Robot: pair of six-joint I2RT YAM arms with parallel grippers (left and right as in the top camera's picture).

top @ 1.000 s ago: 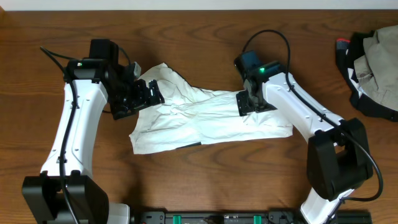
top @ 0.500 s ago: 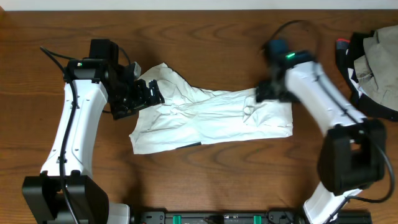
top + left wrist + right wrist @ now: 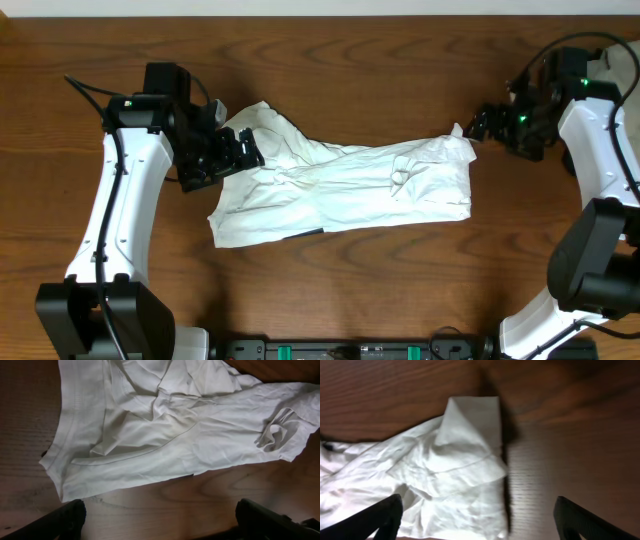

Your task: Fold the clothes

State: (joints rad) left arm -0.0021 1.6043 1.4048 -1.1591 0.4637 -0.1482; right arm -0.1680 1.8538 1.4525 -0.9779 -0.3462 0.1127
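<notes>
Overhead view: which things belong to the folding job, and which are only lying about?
Job:
- white garment, spread out and wrinkled
- left gripper, open, near its left end
- right gripper, open, by its right corner

Lying about:
- dark and beige cloth pile at the far right, partly hidden

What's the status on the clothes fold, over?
White garment wrinkled, partly folded, right end turned in. Left gripper open over its left end. Right gripper open, empty, off its right corner. Nothing on top.

White, unpatterned clothes point(image 3: 340, 190) between black fingers point(image 3: 243, 152); faint yellowish tinge mid-cloth; dark brown wood-grain tabletop point(image 3: 330, 70); arms point(image 3: 120, 200) white, black-jointed.
</notes>
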